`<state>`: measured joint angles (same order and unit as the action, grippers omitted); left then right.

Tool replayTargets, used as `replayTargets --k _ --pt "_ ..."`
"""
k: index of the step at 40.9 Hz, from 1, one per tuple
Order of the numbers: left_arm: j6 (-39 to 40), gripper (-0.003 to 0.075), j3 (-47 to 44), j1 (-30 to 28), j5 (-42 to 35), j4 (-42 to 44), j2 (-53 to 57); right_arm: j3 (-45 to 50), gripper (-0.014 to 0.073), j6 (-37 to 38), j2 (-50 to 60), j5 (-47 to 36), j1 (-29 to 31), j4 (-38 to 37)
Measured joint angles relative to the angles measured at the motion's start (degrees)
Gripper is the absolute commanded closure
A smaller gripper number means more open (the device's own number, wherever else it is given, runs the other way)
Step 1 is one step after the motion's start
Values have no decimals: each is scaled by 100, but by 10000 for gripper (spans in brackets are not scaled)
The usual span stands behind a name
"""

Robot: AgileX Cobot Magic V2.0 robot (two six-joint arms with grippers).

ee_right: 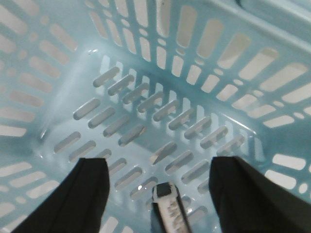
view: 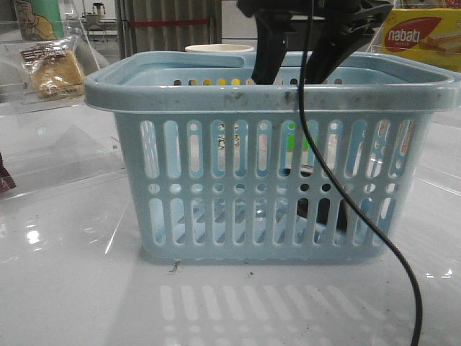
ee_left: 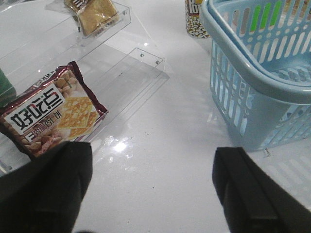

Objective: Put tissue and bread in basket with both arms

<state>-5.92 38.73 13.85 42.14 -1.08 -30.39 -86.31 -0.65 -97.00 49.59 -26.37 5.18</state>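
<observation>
The light blue basket (view: 274,166) stands mid-table. My right gripper (view: 297,58) reaches down into it from above. In the right wrist view it (ee_right: 160,170) is open over the slotted basket floor (ee_right: 146,107). The dark tissue pack (ee_right: 167,211) with white print stands on edge on the floor between the fingers, touching neither. A dark shape (view: 320,209) shows through the front slots. The wrapped bread (view: 54,68) lies on a clear shelf at the far left, also in the left wrist view (ee_left: 95,14). My left gripper (ee_left: 153,155) is open and empty over the white table, left of the basket (ee_left: 252,73).
A maroon cracker pack (ee_left: 48,111) lies on a clear acrylic stand (ee_left: 126,73) to the left of the basket. A yellow-and-red nabati box (view: 421,40) stands at the back right. A printed cup (ee_left: 196,19) stands behind the basket. A black cable (view: 346,194) hangs in front of the basket.
</observation>
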Motion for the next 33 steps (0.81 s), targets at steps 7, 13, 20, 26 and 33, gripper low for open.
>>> replayTargets --k 7,13,20,26,33 --pt "0 158 0 0 -23 0 0 42 42 -205 608 -14 -102 0" --pt "0 158 0 0 -164 0 0 428 50 -316 1394 -228 -201 -11" --pt "14 157 17 0 -470 0 -162 1489 50 -339 2587 -535 -201 -233" --pt "185 141 135 0 -687 0 -786 2159 50 -347 3306 -585 -201 -406" --pt "264 97 656 -275 -861 -4 -1926 2543 50 -347 3782 -550 -201 -456"
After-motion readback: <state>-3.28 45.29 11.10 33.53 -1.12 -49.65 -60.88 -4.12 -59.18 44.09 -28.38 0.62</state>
